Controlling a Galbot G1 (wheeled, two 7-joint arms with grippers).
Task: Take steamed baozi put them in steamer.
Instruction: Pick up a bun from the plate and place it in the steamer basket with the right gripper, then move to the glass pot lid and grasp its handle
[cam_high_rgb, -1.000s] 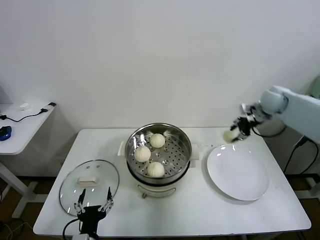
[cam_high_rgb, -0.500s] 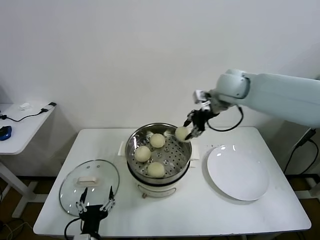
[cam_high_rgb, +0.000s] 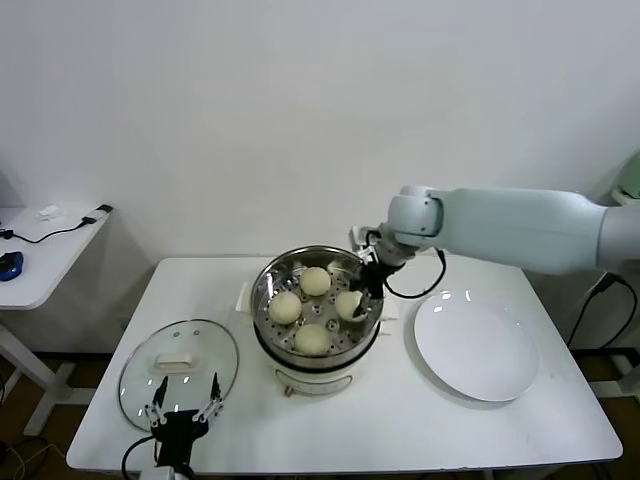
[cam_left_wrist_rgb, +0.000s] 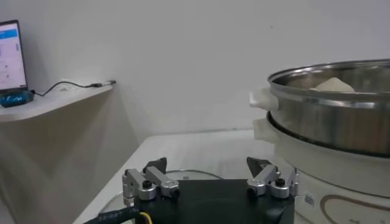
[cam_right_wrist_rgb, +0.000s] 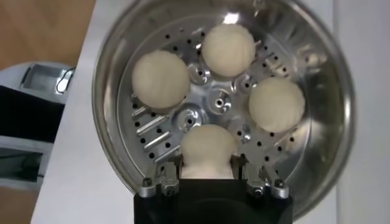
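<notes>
right gripper (cam_high_rgb: 362, 296) inside the steamer (cam_high_rgb: 318, 262), fingers clamped on one baozi (cam_high_rgb: 347, 304) at the tray's right side. count: four baozi in the steamer, one of them held, the other three loose on the perforated tray. right wrist view shows the held baozi (cam_right_wrist_rgb: 208, 150) pinched between two metal fingers and the tray's round holes and slots; the head view also shows a dark finger against it. buns smooth, round, cream-white; pot wall shiny steel, base cream. one flat white plate (cam_high_rgb: 476, 346) right of the steamer, bare. one round glass lid (cam_high_rgb: 179, 373) with cream handle left of it. left gripper (cam_high_rgb: 181, 415) parked at the near table edge by the lid, fingers spread wide; the left wrist view shows both fingers apart, the steamer's side beyond.
</notes>
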